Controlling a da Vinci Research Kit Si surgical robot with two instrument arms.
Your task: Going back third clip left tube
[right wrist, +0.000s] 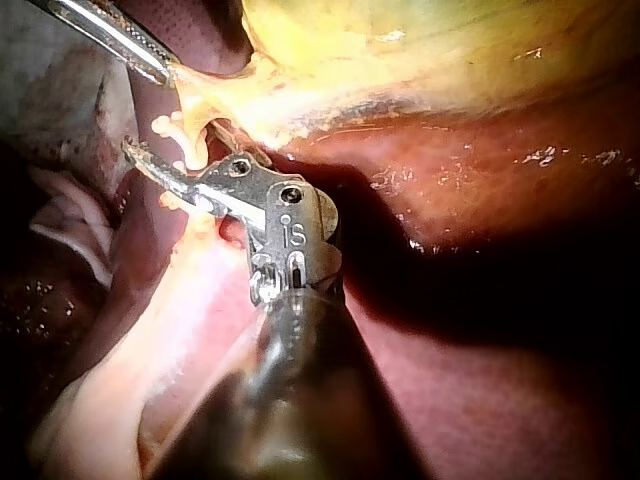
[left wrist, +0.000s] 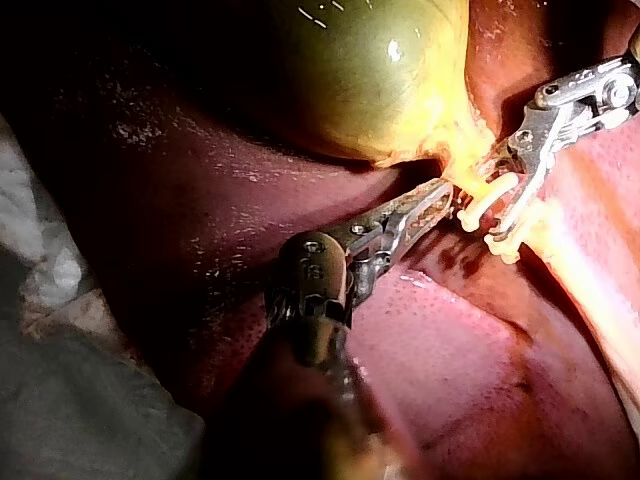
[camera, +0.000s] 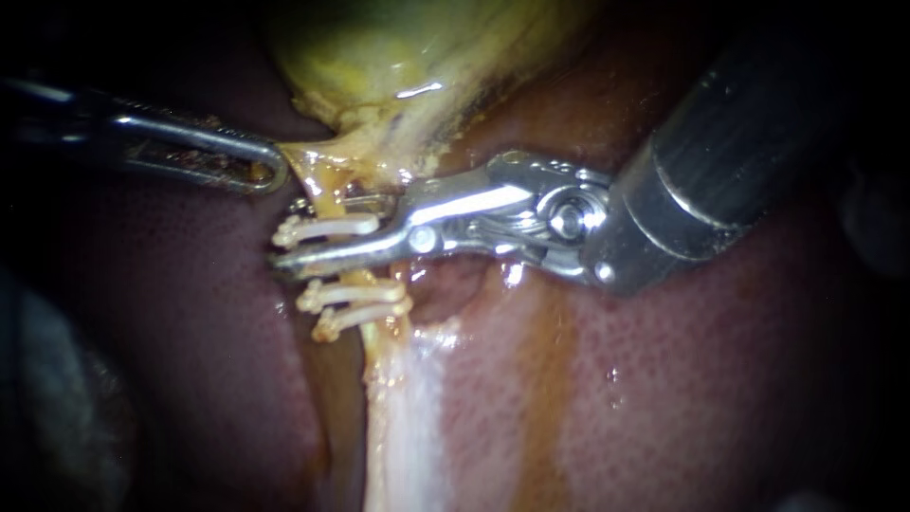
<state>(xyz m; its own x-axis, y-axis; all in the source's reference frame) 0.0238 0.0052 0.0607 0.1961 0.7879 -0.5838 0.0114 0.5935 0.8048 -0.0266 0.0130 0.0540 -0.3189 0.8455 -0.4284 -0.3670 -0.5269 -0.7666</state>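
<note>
The pale left tube (camera: 363, 278) runs down from the yellow-green gallbladder (camera: 398, 47) over the liver (camera: 711, 379). Three white clips cross it. The top clip (camera: 327, 228) lies between the open jaws of my right instrument (camera: 296, 234), which straddle the tube. Two more clips (camera: 353, 296) sit just below the lower jaw. My left instrument (camera: 258, 167) is shut on the yellow tissue at the gallbladder's neck, just above the clips. The left wrist view shows these jaws (left wrist: 438, 196) meeting that tissue beside the clips (left wrist: 488, 198). The right wrist view shows the right jaws (right wrist: 168, 160) open at the tube.
Whitish fatty tissue (camera: 398, 408) continues down from the clips. The right instrument's thick shaft (camera: 739, 142) fills the upper right. Pale cloth (left wrist: 60, 300) lies beyond the liver's edge beside the left instrument.
</note>
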